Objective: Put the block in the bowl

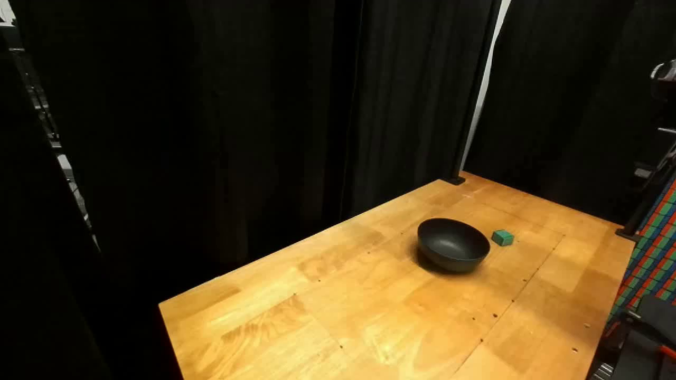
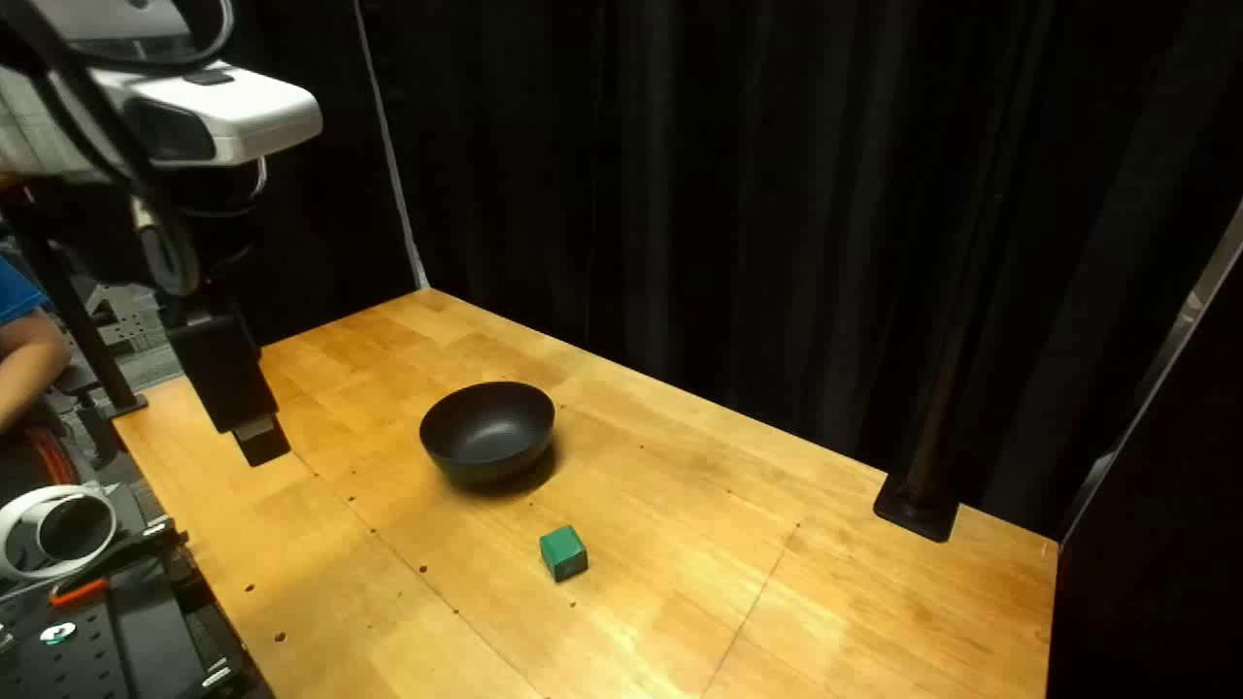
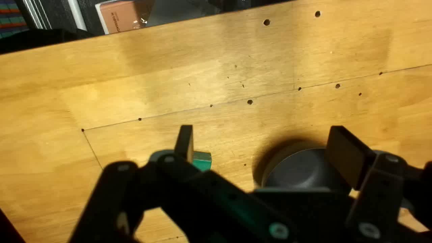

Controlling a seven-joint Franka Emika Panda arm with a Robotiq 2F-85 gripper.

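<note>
The small green block (image 1: pixel 502 237) lies on the wooden table close to the black bowl. In another exterior view the block (image 2: pixel 564 552) is nearer that camera than the bowl (image 2: pixel 490 434), with a gap between them. The bowl (image 1: pixel 453 246) stands upright, and no object shows in it. My gripper (image 2: pixel 260 442) hangs above the table, off to the bowl's side. In the wrist view my gripper (image 3: pixel 261 138) is open with nothing between its fingers. There the left finger partly hides the block (image 3: pixel 202 161), and the right finger and gripper body partly hide the bowl (image 3: pixel 300 170).
The wooden table (image 1: pixel 338 295) has dark curtains (image 1: pixel 274 116) along its sides. A pole base (image 2: pixel 918 507) stands at the table edge. A person's arm (image 2: pixel 31 357) and a white ring-shaped thing (image 2: pixel 58 532) are beyond the edge. A box (image 3: pixel 121 16) lies beyond the table edge.
</note>
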